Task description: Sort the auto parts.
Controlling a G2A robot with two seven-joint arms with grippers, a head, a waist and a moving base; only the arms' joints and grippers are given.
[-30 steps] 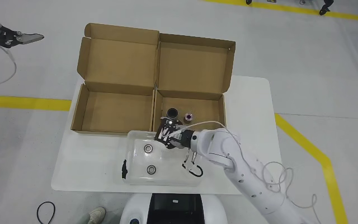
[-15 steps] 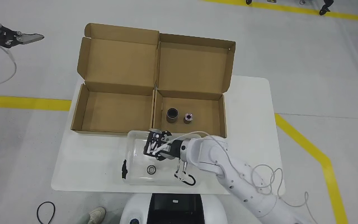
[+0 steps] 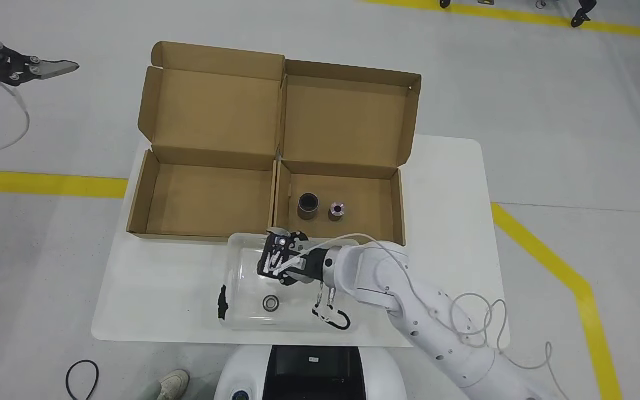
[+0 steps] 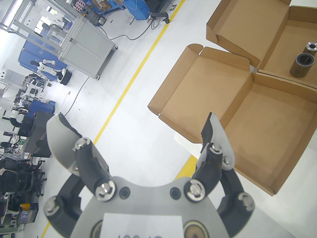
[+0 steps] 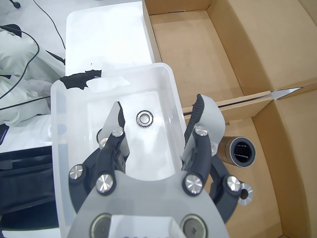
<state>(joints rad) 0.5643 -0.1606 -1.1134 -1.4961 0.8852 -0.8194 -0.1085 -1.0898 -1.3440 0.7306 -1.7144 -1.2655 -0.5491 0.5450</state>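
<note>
Over the clear bin (image 3: 245, 285) at the near edge of the bench (image 3: 450, 200), the right tool (image 5: 158, 117) hangs part open and empty, its jaws either side of a ring bearing (image 5: 145, 118) on the bin floor. I judge this the pick-up step. A dark sleeve (image 3: 307, 205) and a small bushing (image 3: 339, 209) already stand in the right-hand box (image 3: 372, 200), and the left-hand box (image 3: 200, 200) holds nothing.

Next the tool should drop straight down, keep the bearing centred, and close without catching the bin's far wall. The left tool (image 4: 136, 125), spread open and empty, is held out left of the bench above the floor.

A second bearing (image 5: 100, 133) lies nearer, mostly hidden behind one finger (image 5: 116, 125). How high the right tool sits above its target is hard to judge.
</note>
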